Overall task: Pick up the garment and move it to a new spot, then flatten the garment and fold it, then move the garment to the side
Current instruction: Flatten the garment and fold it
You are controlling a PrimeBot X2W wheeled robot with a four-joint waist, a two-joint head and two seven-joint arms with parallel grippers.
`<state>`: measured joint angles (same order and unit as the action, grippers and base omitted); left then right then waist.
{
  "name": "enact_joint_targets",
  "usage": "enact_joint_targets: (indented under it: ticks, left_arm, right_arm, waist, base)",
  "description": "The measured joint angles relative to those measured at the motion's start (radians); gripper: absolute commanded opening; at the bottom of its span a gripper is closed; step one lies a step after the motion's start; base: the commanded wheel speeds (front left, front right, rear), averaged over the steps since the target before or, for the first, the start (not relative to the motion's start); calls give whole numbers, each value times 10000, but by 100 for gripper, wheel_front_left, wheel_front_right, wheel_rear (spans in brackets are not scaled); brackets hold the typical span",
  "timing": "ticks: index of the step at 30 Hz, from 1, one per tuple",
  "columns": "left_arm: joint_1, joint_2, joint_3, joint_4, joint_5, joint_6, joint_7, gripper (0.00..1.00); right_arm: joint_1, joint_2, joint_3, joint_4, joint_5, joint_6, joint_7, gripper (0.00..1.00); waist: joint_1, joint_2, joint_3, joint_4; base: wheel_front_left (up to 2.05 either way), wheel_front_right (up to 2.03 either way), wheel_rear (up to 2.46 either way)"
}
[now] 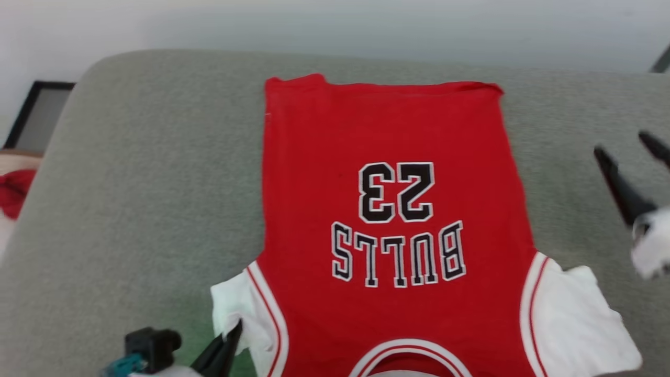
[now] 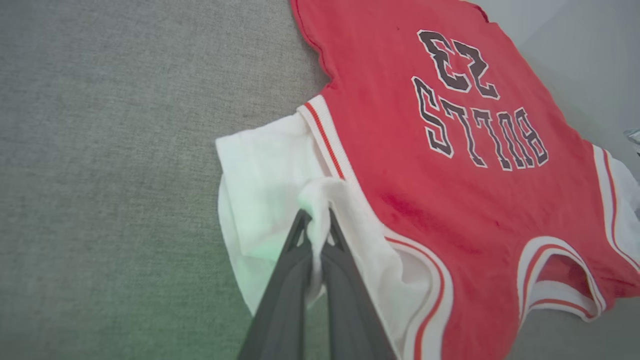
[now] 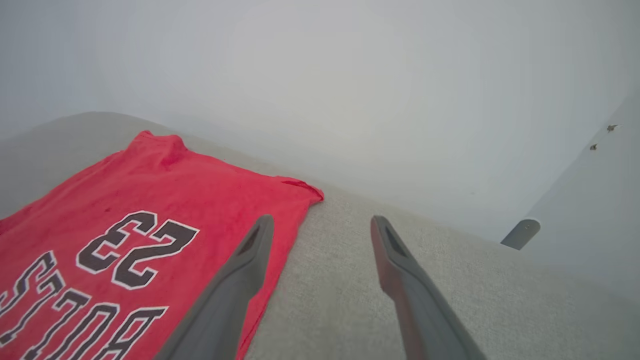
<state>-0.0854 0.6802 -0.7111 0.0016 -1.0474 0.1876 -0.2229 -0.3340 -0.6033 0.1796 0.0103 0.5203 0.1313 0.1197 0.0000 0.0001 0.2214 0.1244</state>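
On the grey upholstered surface (image 1: pixel 131 209) in front of me, the garment (image 1: pixel 392 131) lay spread out flat, print side up, with its collar nearest the robot and its hem toward the pale wall (image 1: pixel 335 26). From the head camera the black numerals and lettering read upside down.

The left pincer (image 1: pixel 230 335) was closed tight on a fold of the white sleeve (image 1: pixel 235 309) at the garment's left side. In the left wrist view the two dark fingers (image 2: pixel 295 260) met with white cloth bunched between them at the left pincer (image 2: pixel 315 225), and the sleeve was puckered up around the grip while the red body lay smooth.

The right pincer (image 1: pixel 623 144) stood wide open with nothing in it, out past the garment's right edge over bare upholstery. In the right wrist view the right pincer (image 3: pixel 321 220) showed its fingers parted, one crossing the red cloth's edge in the picture; I couldn't tell whether it touched. The other white sleeve (image 1: pixel 576 314) lay loose and a little crumpled, nearer the robot than that pincer.

Around the work, a small red cloth (image 1: pixel 15 191) sat bunched off the surface's left edge, well apart from the garment, with a dark frame (image 1: pixel 39 112) behind it against the wall. A grey tube (image 3: pixel 520 233) stuck out beyond the far edge on the right. Nothing rested on the garment itself.
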Motion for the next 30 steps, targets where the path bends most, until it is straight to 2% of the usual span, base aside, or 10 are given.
enact_joint_targets:
  ticks: [7, 14, 20, 30]
  left_arm:
    - [-854, -616, -460, 426, 301, -454, 265, 0]
    - [-1601, -1227, -796, 1001, 548, -976, 336, 0]
    - [-2227, -1843, -1066, 1559, 738, -1453, 284, 0]
    - [-3006, -2717, -1325, 2499, 895, -2148, 94, 0]
  right_arm:
    - [-2761, 81, 802, 2569, 1080, 0, 2157, 100]
    - [-5016, 198, 1244, 4963, 1333, 0, 4080, 100]
    - [-6463, 259, 1289, 6844, 809, -2, 5265, 100]
    - [-8000, 838, 752, 9206, -263, -4, 6506, 100]
  waist:
    - [0, 0, 183, 756]
    - [0, 0, 601, 1527]
    - [0, 0, 1159, 2130]
    - [0, 0, 2070, 3084]
  base:
    - [0, 0, 0]
    - [0, 0, 0]
    - [0, 0, 0]
    - [0, 0, 0]
